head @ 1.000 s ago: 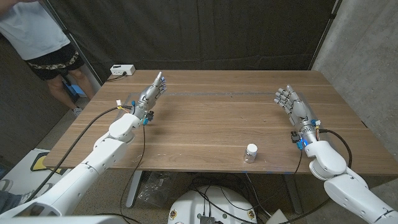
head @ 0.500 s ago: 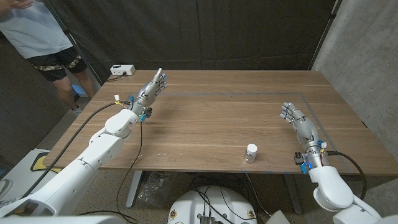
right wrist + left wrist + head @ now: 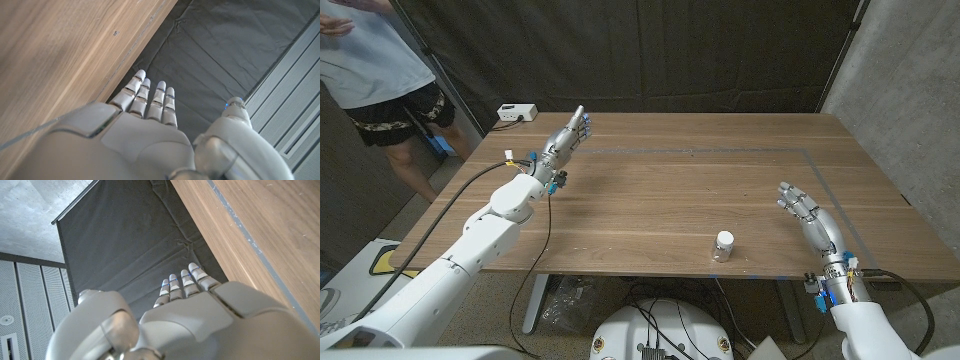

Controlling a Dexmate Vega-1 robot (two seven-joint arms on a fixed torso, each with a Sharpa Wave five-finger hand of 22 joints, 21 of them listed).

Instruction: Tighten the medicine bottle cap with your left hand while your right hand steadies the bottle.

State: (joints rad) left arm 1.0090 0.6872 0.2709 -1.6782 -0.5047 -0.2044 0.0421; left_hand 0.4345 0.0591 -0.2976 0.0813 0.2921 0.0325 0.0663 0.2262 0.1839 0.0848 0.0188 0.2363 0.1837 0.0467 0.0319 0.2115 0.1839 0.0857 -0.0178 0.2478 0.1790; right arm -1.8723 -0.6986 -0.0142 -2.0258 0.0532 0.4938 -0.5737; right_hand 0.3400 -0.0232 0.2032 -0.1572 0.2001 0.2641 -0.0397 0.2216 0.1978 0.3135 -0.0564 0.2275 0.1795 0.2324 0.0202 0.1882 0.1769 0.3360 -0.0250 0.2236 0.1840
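- Since the earlier frames, my right hand has drawn back toward the near right edge of the wooden table, and more of that forearm is now cut off at the picture's lower right corner.
- My left hand has barely shifted; it sits over the far left part of the table, fingers extended toward the far edge.
- Left hand state: holding nothing, fingers straight and close together in the left wrist view; it does not touch the table.
- Right hand state: holding nothing, fingers extended with the thumb set apart in the right wrist view.
- The medicine bottle stands upright near the table's near edge, right of centre, apart from both hands and nearer my right one.
- Its white cap is on top; how tightly it is seated is too small to make out.
- A person stands beyond the table's left corner, cut off by the frame.
- A small white box lies at the far left corner of the table.
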